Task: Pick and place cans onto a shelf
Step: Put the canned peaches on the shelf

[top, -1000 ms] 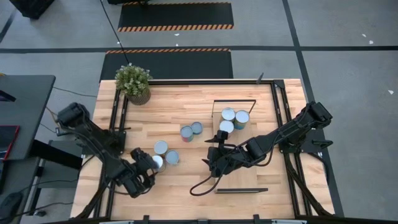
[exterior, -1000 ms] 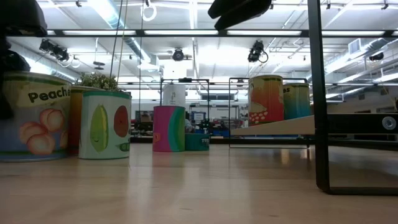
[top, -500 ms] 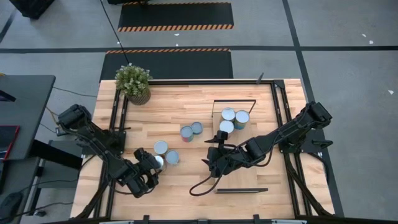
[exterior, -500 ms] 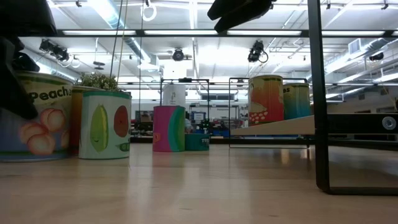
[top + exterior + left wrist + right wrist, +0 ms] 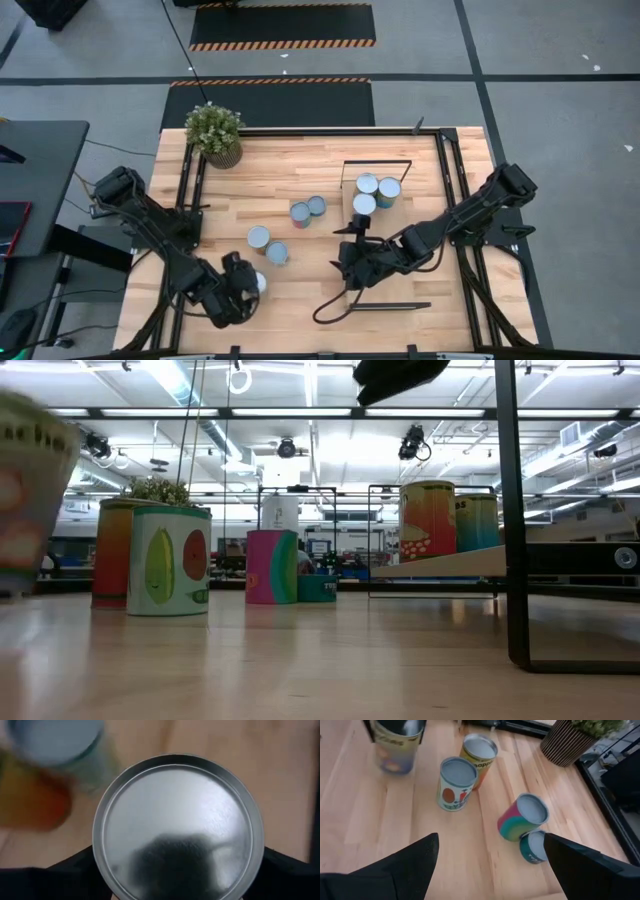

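The can in hand (image 5: 177,827) sits clamped in the left end effector (image 5: 243,287), its silver lid filling the left wrist view with a dark finger (image 5: 75,872) pressed on each side. In the low view this can (image 5: 30,490) appears blurred and clear of the counter (image 5: 320,165), so it is judged lifted.

Step in hand: carrying one can toward the shelf (image 5: 385,235). The held can lies at the near left of the counter, well apart from the shelf.

Three cans (image 5: 374,191) already stand together on the far end of the shelf. Four loose cans stand on the counter to the left of the shelf: two (image 5: 308,211) touching, nearer the shelf, and two (image 5: 267,244) farther out, close to the held can.

Next move, as judged: a long traverse across the counter to the shelf, keeping the can upright and high enough to clear the loose cans and the shelf's black frame, then a set-down on bare board away from the three placed.

Left arm: folded low along the counter's left edge, wrist pointing down over the can.

Right end effector (image 5: 352,262): hovers over the shelf's left edge, fingers (image 5: 400,870) spread wide, holding nothing. It stands near the carry path; collision risk noted.
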Robot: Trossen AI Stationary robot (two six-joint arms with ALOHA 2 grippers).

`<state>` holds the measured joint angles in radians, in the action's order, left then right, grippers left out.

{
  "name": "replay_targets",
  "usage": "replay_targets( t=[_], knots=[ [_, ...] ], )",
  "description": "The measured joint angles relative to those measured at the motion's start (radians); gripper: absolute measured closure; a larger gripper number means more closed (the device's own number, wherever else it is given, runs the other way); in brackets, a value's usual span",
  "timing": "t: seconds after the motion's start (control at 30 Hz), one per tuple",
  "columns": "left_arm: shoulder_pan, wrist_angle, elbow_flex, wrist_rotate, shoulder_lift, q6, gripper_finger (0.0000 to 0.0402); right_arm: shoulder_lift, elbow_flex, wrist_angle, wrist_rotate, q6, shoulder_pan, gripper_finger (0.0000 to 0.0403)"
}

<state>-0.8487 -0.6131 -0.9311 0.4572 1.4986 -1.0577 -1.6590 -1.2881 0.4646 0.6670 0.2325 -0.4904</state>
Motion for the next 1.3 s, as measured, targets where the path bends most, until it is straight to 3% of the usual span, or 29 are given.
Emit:
replay_targets(
  t=[0.2,0.4,0.63,0.83,1.3],
  knots=[
    [0.082,0.211,-0.007,0.068,0.0,0.198,0.008,0.035,0.0,0.02,0.021,-0.006,-0.013,0.0035],
    [0.198,0.42,-0.007,0.064,0.0,0.424,0.008,0.107,0.0,0.108,0.021,0.005,-0.03,0.0035],
    [0.338,0.566,-0.007,0.024,0.03,0.545,0.0079,0.191,0.001,0.271,0.015,0.125,-0.057,0.0035],
    [0.426,0.747,-0.008,-0.028,0.127,0.607,0.0079,0.229,0.058,0.275,0.018,0.182,-0.085,0.0035],
    [0.553,0.627,-0.345,-0.155,0.402,0.808,0.0079,0.323,0.071,0.335,0.022,0.238,-0.116,0.0035]
  ],
)
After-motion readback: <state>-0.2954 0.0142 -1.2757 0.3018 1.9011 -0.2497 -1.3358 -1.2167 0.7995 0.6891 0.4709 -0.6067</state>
